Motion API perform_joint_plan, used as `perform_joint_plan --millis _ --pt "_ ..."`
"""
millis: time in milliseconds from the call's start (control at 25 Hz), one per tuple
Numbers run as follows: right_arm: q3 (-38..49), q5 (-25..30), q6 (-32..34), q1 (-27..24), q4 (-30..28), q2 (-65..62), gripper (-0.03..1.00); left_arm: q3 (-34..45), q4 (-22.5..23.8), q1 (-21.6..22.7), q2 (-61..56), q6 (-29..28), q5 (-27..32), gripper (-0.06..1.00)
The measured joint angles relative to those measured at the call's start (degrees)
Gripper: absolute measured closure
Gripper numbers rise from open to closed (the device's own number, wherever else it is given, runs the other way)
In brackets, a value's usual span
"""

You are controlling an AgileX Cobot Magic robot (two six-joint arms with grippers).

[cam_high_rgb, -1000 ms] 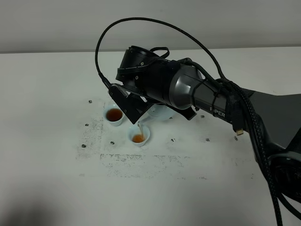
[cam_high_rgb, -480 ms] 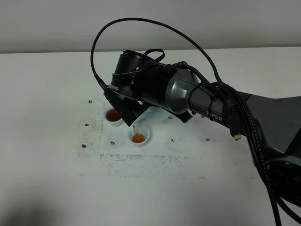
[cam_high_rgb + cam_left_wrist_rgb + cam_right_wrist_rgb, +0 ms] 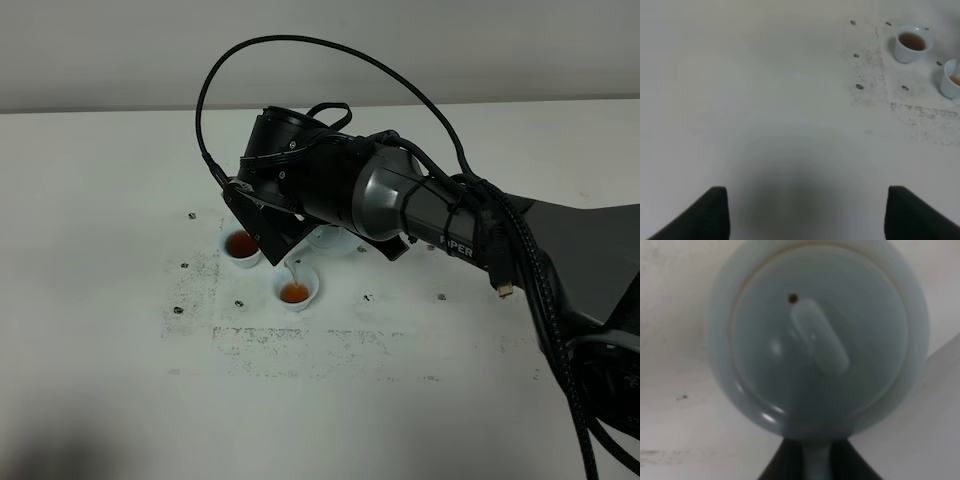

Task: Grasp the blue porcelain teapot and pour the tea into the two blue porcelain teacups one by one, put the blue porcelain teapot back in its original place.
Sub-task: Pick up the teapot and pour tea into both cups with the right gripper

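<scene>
The blue porcelain teapot (image 3: pixel 332 238) is held tilted over the table, mostly hidden under my right arm. Its lid and knob fill the right wrist view (image 3: pixel 820 340). My right gripper (image 3: pixel 275 228) is shut on the teapot's handle (image 3: pixel 816 462). A thin stream of tea falls from the spout into the near teacup (image 3: pixel 296 290), which holds brown tea. The far teacup (image 3: pixel 242 245) beside it is full of tea. Both cups also show in the left wrist view, the far one (image 3: pixel 912 42) and the near one (image 3: pixel 952 80). My left gripper (image 3: pixel 807 215) is open and empty, far from them.
The white table (image 3: pixel 120 330) has grey scuff marks and small dark dots around the cups. My right arm's thick black cable (image 3: pixel 540 290) loops over the table's right side. The left arm does not show in the exterior view.
My right arm has shifted a little left with the teapot over the near cup. Tea keeps pouring and the near cup has filled further. The left gripper's earlier position is not shown.
</scene>
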Motion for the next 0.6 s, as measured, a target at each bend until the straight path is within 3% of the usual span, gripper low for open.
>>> perform_joint_plan --millis 600 --pt "3.4 0.2 0.1 0.1 0.0 -3.4 0.93 0.0 0.0 0.0 0.0 0.0 0.0 0.33"
